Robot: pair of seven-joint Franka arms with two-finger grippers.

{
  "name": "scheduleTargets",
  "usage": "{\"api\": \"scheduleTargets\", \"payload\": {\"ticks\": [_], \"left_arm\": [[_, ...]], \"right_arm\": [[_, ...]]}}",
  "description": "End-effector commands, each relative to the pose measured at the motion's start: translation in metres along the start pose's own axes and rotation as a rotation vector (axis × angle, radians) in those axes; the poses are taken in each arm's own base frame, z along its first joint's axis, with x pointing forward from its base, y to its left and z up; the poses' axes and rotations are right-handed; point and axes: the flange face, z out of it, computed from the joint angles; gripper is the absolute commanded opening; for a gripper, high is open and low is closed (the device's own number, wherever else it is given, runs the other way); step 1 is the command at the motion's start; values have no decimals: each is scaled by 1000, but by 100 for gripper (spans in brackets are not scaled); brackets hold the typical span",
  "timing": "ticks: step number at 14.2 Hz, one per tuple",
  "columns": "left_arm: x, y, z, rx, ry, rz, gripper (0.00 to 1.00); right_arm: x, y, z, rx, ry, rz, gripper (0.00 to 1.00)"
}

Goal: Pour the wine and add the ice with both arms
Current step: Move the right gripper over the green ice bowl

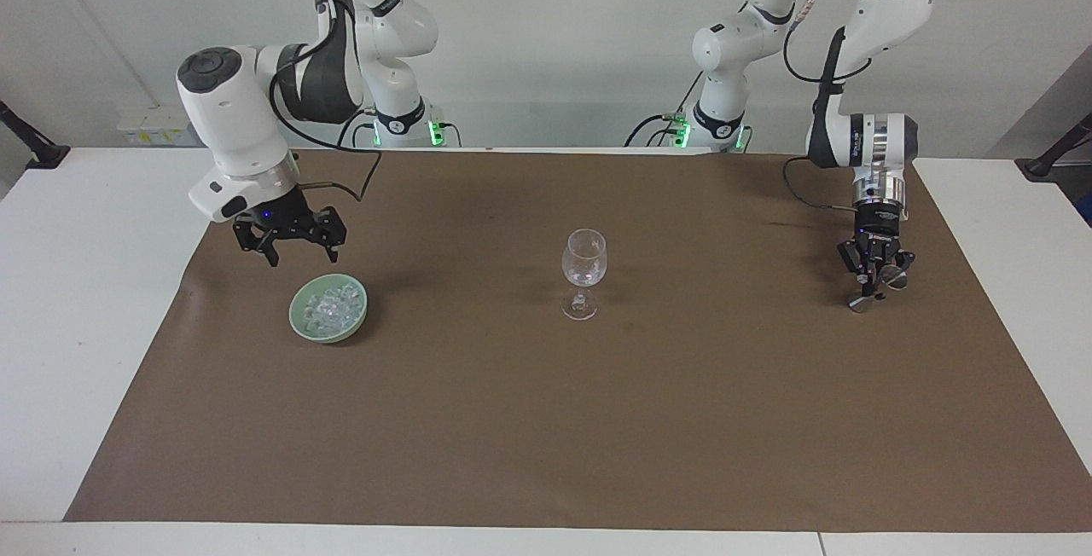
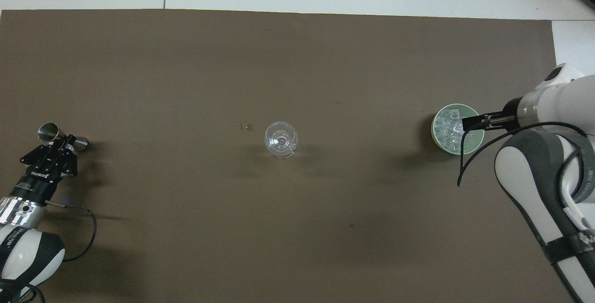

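Observation:
A clear stemmed wine glass (image 1: 583, 259) (image 2: 281, 139) stands upright mid-mat. The ice (image 1: 331, 307) (image 2: 447, 128) is heaped in a pale green bowl (image 1: 299, 319) (image 2: 436, 139) toward the right arm's end. My right gripper (image 1: 300, 251) (image 2: 472, 122) hangs open in the air just above the bowl's rim nearest the right arm's end, touching nothing. At the left arm's end, my left gripper (image 1: 872, 287) (image 2: 65, 141) points nearly level, shut on the waist of a tilted steel jigger (image 1: 860, 304) (image 2: 48, 132) low over the mat. Wine itself is out of view.
A brown mat (image 1: 546, 437) (image 2: 297, 61) covers most of the white table (image 1: 77, 283). Two small drops (image 2: 246, 127) lie on the mat beside the glass, toward the left arm's end. The right arm's black cable (image 2: 465, 168) loops beside the bowl.

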Motion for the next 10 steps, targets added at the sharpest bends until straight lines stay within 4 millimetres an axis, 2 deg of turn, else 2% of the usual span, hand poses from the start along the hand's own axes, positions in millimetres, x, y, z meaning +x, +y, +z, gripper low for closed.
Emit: {"api": "scheduleTargets", "payload": {"ticks": [1, 4, 7, 8, 9, 10], "left_arm": [[0, 3, 4, -1, -20, -13, 27], [0, 2, 4, 0, -18, -12, 33], [1, 2, 4, -2, -13, -13, 47], [1, 2, 4, -1, -14, -14, 62], [0, 2, 4, -2, -13, -13, 100], [1, 2, 4, -2, -12, -13, 100]], "right_arm": [[2, 2, 25, 3, -6, -41, 100], [6, 2, 58, -1, -12, -47, 100], [5, 5, 70, -2, -12, -48, 100], [3, 5, 76, -2, -15, -45, 100], [1, 5, 80, -2, -13, -42, 94], [-2, 4, 87, -2, -16, -40, 86]]}}
